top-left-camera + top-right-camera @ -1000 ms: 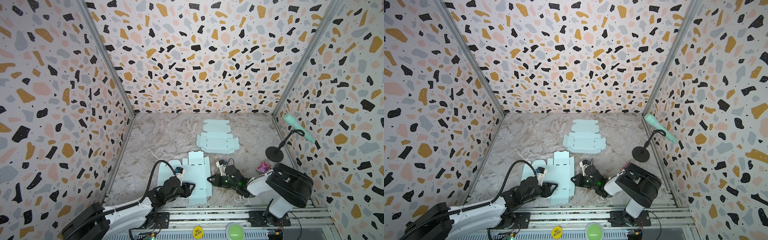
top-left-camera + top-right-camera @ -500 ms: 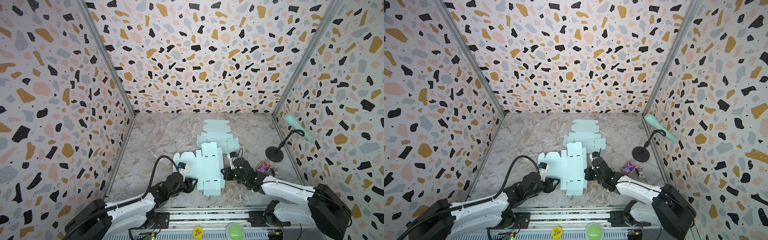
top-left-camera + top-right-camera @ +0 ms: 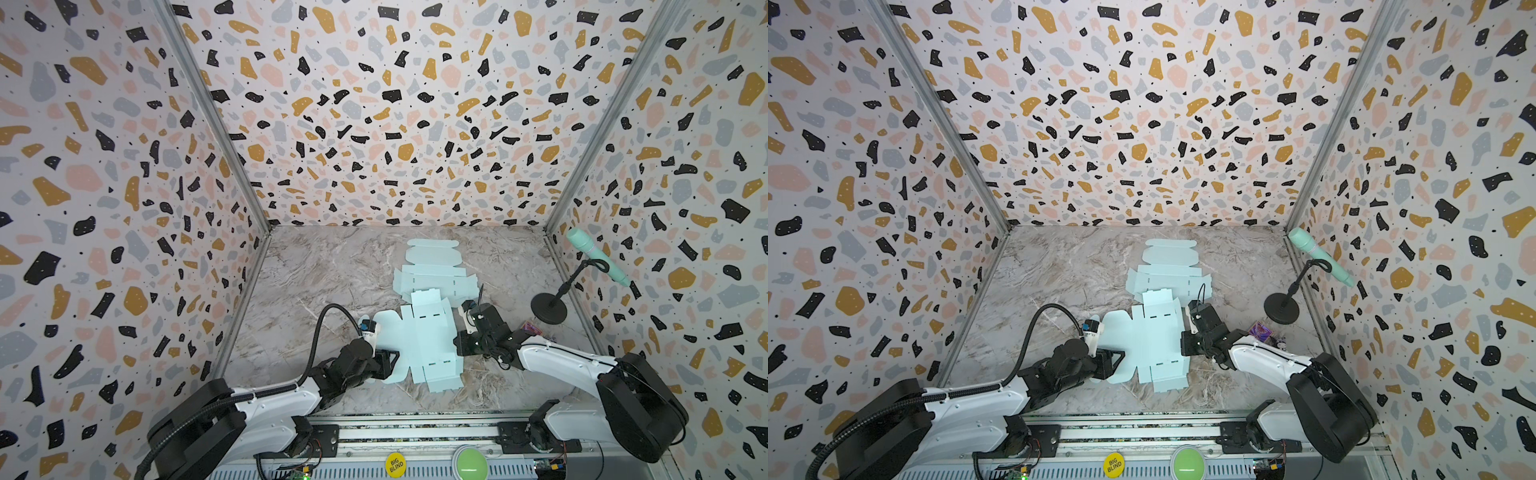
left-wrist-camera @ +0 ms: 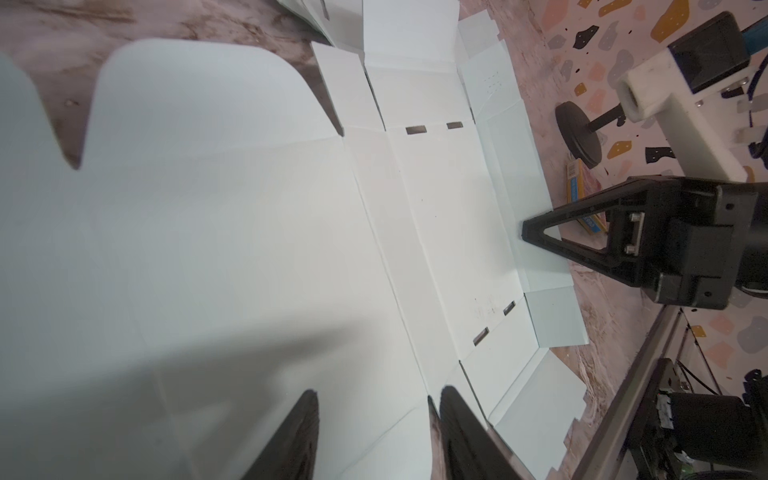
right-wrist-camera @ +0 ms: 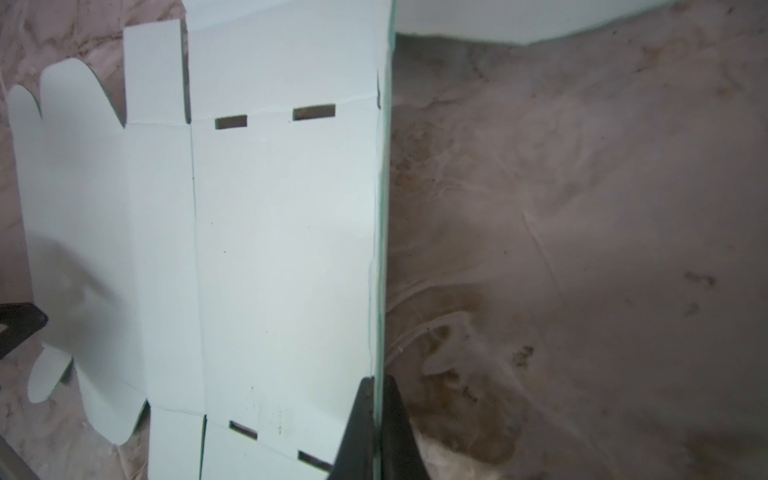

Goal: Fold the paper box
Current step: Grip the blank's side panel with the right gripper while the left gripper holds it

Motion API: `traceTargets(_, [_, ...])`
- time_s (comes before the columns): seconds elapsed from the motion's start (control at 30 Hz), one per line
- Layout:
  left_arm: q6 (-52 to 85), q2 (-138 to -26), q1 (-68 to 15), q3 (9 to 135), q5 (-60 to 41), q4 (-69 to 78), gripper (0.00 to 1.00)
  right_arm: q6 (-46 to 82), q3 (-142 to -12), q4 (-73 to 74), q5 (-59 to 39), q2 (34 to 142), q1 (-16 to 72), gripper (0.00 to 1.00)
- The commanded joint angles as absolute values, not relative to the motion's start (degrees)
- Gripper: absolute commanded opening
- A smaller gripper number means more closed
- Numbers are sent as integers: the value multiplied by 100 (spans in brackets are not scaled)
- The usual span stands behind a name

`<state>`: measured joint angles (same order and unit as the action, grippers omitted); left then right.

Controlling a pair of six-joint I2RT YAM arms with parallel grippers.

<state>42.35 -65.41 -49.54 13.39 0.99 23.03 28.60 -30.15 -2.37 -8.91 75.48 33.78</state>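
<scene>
Paper box (image 3: 428, 345), an unfolded blank of pale mint card, lies on the marbled desk (image 3: 316, 282) close to the front rail, between the robot's two hands. In both top views its longer visible run goes from the front rail toward the back wall, with the far end leaning slightly left. The rounded lid flaps point left, toward the left hand (image 3: 390, 361), and the slotted base panel sits in the middle. The far end flap overlaps the near edge of a second blank (image 3: 432, 270), which lies flat farther back.

The right hand (image 3: 457, 345) is clamped on the paper box's right edge panel. The right wrist view shows that thin edge pinched between two dark fingers (image 5: 361, 432) and turned up off the desk. In the left wrist view the left hand's fingers (image 4: 303, 432) stand apart over the left part of the sheet.

A mint microphone (image 3: 594, 257) on a black stand sits by the right wall, with a small colourful packet (image 3: 532, 328) near its base.
</scene>
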Motion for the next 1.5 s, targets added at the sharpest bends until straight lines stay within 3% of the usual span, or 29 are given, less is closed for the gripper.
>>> traceTargets(0.0, [4048, -6588, -5001, 1488, 586, 2164, 47, 2505, -3128, -160, -1282, 7855, 3314, 6])
traceTargets(0.1, [4059, -6549, -5010, 1400, 686, 2102, 47, 2445, -3151, -144, -1326, 7972, 3336, 8])
traceTargets(0.27, [4076, -6575, -5014, 1184, 757, 2327, 45, 2559, -3111, 53, -1390, 8051, 3334, 32])
traceTargets(0.33, [4027, -6665, -5007, 1245, 765, 2244, 42, 2669, -3182, 45, -1419, 8051, 3336, 38])
traceTargets(0.4, [4056, -6706, -5014, 1227, 695, 2335, 41, 2665, -3338, -115, -1312, 8096, 3334, 36])
traceTargets(0.67, [4123, -6749, -5015, 1092, 207, 2596, 39, 2773, -3371, -300, -1114, 8005, 3468, 11])
traceTargets(0.87, [4104, -6643, -5011, 981, 202, 2560, 38, 2668, -3366, -415, -863, 7971, 3575, 11])
traceTargets(1.0, [4290, -6566, -5018, 808, 79, 2900, 33, 2643, -3308, -405, -763, 7883, 3630, 27])
traceTargets(1.07, [4349, -6570, -5026, 774, 118, 2956, 33, 2632, -3224, -335, -741, 7752, 3623, 29])
traceTargets(1.3, [4325, -6601, -5048, 868, 246, 2861, 31, 2426, -3155, -255, -743, 7533, 3556, 11])
traceTargets(1.47, [4419, -6614, -5155, 905, 376, 2839, 31, 2159, -3129, -256, -893, 7620, 3505, 11])
